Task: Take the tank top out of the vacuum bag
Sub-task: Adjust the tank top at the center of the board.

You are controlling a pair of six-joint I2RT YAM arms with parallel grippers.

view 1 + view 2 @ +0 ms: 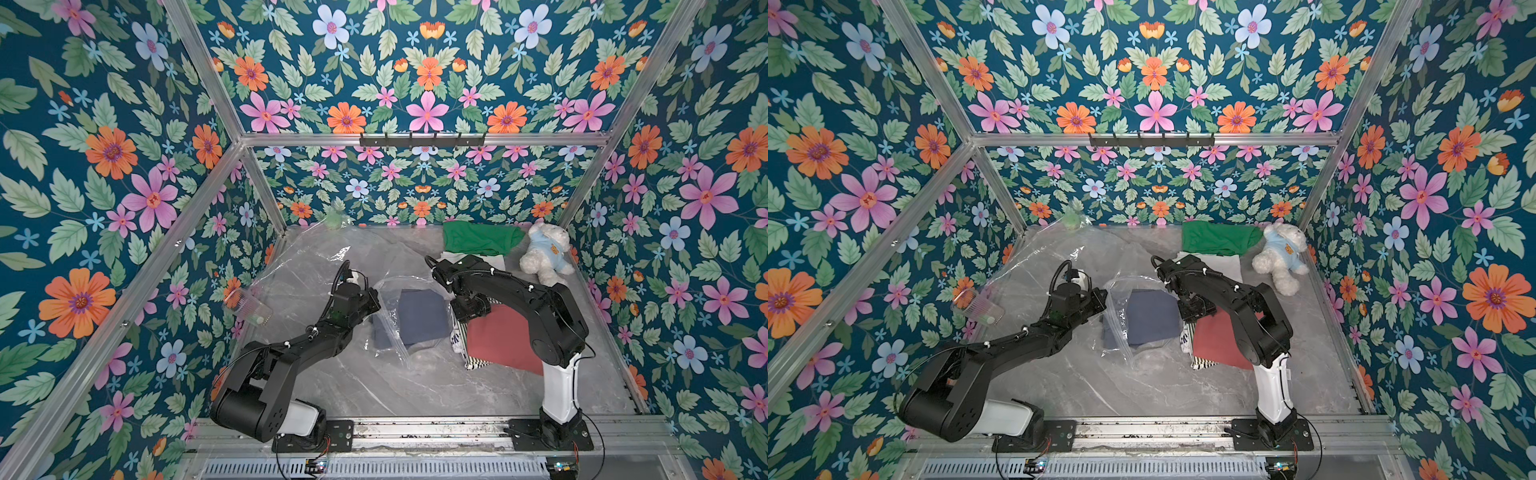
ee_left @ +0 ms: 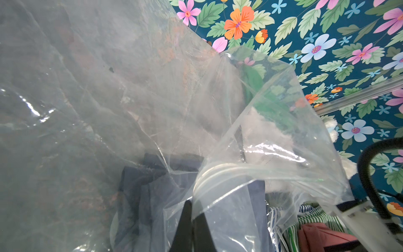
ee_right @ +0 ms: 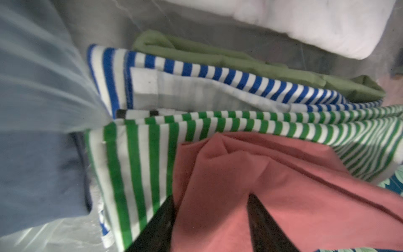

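Nearest, my left gripper (image 2: 192,207) pinched the vacuum bag (image 2: 109,98) by its mouth to hold it open; the tank top (image 1: 422,316), navy I think, lay inside. My right gripper (image 3: 211,203), half-spread, straddled pink cloth (image 3: 250,161).

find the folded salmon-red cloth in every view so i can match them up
Top view: salmon-red cloth under the right arm, atop the striped cloth.
Top view: same place, right of the vacuum bag.
Left wrist: beyond the vacuum bag's edge, beside the stripes.
Right wrist: between the right gripper's jaws.
Shared landmark: the striped cloth beneath it.
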